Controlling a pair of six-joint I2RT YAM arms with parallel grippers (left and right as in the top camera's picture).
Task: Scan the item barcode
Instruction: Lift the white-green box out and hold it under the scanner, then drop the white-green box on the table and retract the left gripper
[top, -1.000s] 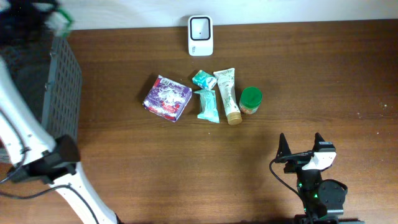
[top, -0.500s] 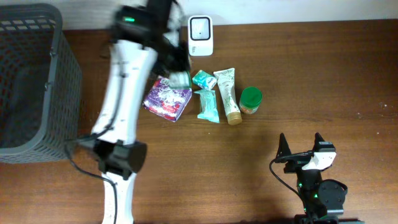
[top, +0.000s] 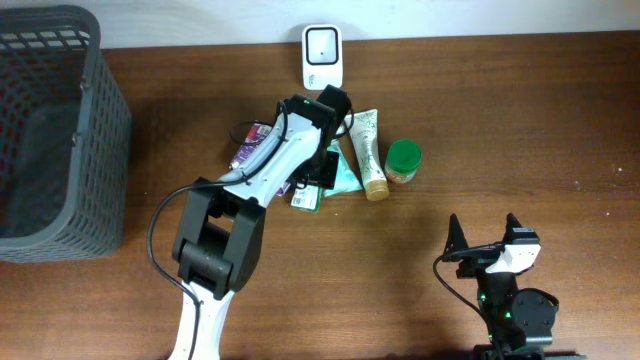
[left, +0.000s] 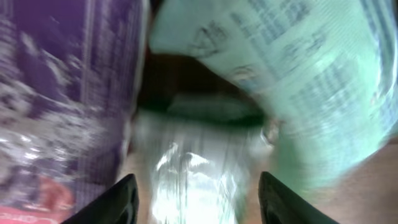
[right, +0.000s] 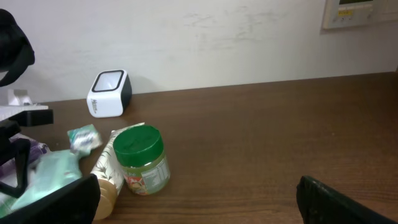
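Fingers of the left gripper (left: 202, 202) stand apart over the pile, a shiny wrapped packet (left: 199, 168) between them. Gripped or loose? Too blurred to tell. It lies between the purple pack (left: 56, 93) and the mint pouch (left: 311, 87), near the white scanner (top: 322, 56). The right gripper (top: 485, 240) sits wide open, holding nothing.

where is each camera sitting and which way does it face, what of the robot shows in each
Overhead: above the table, looking straight down; shows the left arm and the right gripper.
Left wrist: on the left arm, aimed down, close on purple packet and teal pouch; own fingertips at bottom.
Right wrist: low, facing across the table to the wall; own fingers at bottom.
Shared: overhead and right wrist both show scanner and jar.
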